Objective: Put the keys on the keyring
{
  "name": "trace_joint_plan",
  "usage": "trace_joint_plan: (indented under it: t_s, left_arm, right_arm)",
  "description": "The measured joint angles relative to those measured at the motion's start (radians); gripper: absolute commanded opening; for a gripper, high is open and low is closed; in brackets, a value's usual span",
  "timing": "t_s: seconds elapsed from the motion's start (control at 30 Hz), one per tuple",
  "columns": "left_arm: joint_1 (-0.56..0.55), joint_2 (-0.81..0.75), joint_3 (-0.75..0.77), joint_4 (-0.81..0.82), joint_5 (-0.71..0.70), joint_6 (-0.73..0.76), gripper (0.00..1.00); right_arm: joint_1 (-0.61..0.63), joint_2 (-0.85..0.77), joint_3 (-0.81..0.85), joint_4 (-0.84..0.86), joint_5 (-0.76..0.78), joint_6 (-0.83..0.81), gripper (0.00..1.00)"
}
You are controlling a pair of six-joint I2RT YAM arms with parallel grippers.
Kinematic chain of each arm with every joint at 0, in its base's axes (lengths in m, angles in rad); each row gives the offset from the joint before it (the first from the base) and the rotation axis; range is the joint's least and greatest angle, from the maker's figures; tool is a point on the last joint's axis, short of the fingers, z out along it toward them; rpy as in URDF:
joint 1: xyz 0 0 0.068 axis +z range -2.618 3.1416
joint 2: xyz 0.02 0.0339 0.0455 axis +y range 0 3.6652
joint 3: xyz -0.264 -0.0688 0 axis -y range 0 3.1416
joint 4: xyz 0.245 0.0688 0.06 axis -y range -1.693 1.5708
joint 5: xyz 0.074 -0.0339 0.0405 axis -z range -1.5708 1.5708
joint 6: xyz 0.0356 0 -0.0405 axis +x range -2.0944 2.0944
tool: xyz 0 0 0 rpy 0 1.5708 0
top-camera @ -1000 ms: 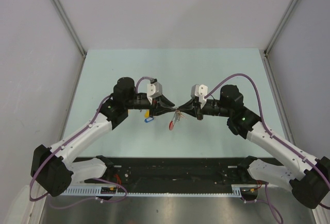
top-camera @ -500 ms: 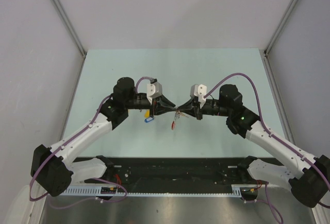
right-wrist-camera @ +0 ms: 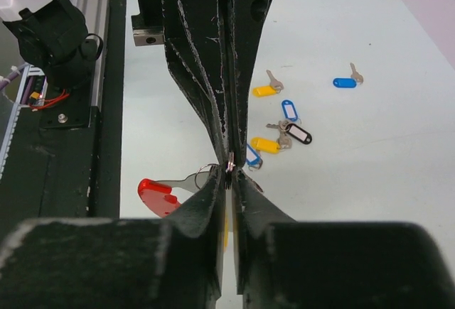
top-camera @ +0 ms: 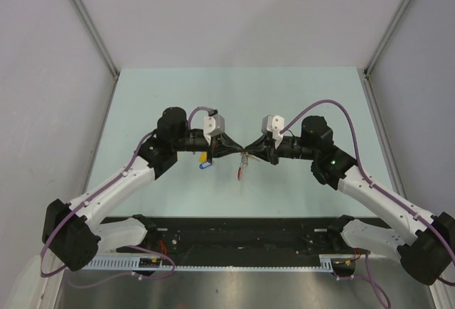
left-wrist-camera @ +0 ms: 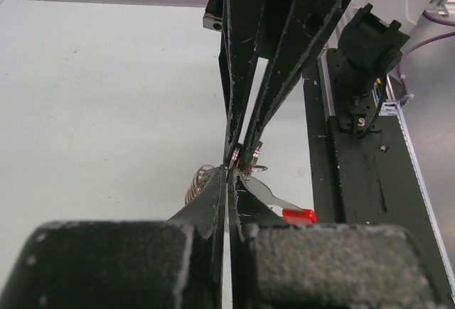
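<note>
In the near half of the table (top-camera: 234, 89), about midway between its left and right edges, the keyring (right-wrist-camera: 158, 194) hangs clear of the surface. Its red plastic part is lowest, and thin silvery metal rises from it to where the two arms meet tip to tip. The left gripper (left-wrist-camera: 229, 181) is pressed together on that silvery metal. The right gripper (right-wrist-camera: 229, 175), facing it, is all but closed on the same thin wire. Whether a key's own small loop is caught in either pinch cannot be told. Farther on and toward the left edge, the keys (right-wrist-camera: 264, 144) lie scattered loose on the table, with yellow, blue and black tags among them, a few touching. The keyring looks light and stiff, but its wire is thin, smooth and probably slippery, so it may swivel in a pinch. The thick red arc should give a surer hold. The keys look light and lie flat on the table. Their plastic tags are likely the easier part to lift, though the key would then dangle freely.
</note>
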Motion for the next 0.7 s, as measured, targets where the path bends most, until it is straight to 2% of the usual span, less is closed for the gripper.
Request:
trace_joint_plan:
  t_s: [0.1,0.2,0.4,0.7]
  left_arm:
    - [-0.005,-0.009,-0.002,-0.015,-0.038,0.003,0.00]
    - [-0.007,-0.046,-0.025,-0.033,-0.086,0.015,0.00]
    - [-0.007,-0.137,-0.060,-0.069,-0.189,0.084,0.00]
    - [-0.007,-0.148,-0.077,-0.100,-0.267,0.172,0.00]
  right_arm:
    - [-0.001,-0.006,0.000,-0.008,0.013,0.004,0.31]
    - [-0.009,-0.039,0.000,-0.032,0.033,0.010,0.39]
    - [-0.015,-0.096,0.000,-0.045,0.082,0.022,0.40]
    - [0.016,-0.004,0.000,-0.003,0.101,0.057,0.39]
